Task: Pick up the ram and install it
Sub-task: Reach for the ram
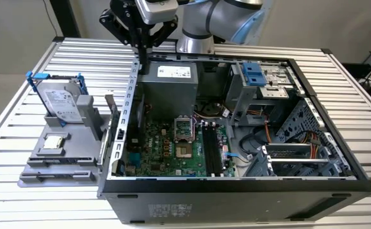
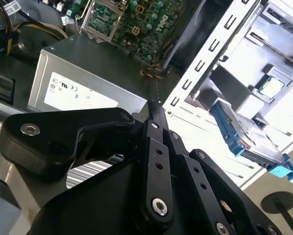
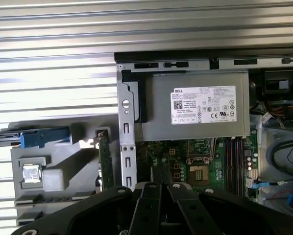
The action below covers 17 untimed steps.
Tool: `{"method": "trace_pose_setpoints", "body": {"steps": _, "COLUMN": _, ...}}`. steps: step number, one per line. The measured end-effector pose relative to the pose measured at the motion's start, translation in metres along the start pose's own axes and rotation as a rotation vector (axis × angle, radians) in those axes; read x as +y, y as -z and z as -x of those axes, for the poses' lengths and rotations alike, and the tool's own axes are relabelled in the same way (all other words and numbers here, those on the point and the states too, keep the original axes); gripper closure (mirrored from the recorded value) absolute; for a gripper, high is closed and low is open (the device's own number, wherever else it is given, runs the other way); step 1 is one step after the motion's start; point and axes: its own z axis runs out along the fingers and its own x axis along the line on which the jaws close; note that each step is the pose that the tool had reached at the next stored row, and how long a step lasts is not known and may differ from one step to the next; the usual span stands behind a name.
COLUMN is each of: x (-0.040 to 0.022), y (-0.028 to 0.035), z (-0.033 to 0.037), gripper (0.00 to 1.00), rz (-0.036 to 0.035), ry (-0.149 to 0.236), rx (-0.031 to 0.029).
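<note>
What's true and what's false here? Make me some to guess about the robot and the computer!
1. The case is open. True.
2. The hard drive has blue rails. True.
3. The gripper holds the ram. False: the ram stands upright in the holder, outside the case.
4. The processor sits inside the case. False: it lies on the holder.

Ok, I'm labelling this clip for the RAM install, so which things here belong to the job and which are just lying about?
Job in hand:
gripper, above the computer case wall
ram, standing in the grey holder
memory slots on the motherboard

Lying about:
hard drive with blue rails
processor chip
power supply
</note>
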Motion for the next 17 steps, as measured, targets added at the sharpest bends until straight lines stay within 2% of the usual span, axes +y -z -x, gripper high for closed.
{"method": "trace_pose_setpoints", "body": {"steps": 17, "x": -0.0026, "y": 0.0007, "z": -0.0334, "gripper": 1.0, "rz": -0.0006, "ry": 0.005, "rx": 0.0002}}
